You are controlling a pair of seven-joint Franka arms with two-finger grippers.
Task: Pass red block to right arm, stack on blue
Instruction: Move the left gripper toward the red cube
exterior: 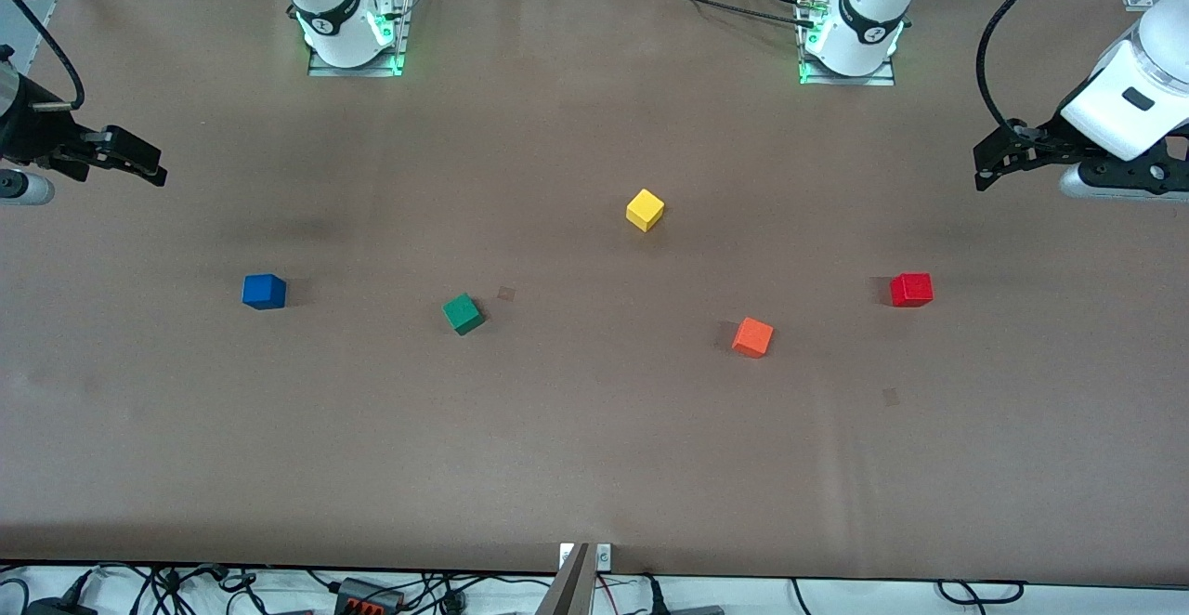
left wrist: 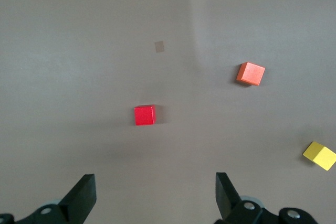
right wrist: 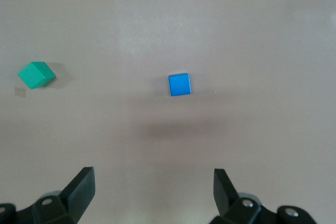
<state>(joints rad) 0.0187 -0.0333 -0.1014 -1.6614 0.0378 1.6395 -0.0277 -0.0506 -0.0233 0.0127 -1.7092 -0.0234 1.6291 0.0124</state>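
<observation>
From my station I read a plain brown table (exterior: 594, 466) with no pattern, only a couple of slightly darker small square patches. Below my left gripper (left wrist: 156, 196), whose fingers are black and stand wide apart, sits the red block (left wrist: 145, 115), a bright, even red; off to one side of it are an orange cube (left wrist: 250, 73) and a yellow cube (left wrist: 319, 156). Below my right gripper (right wrist: 154, 192), also black-fingered and spread wide, I see the blue cube (right wrist: 179, 84), with a green cube (right wrist: 36, 74) away to the side. Both arms are white with black joints, and green lights glow at their bases.
</observation>
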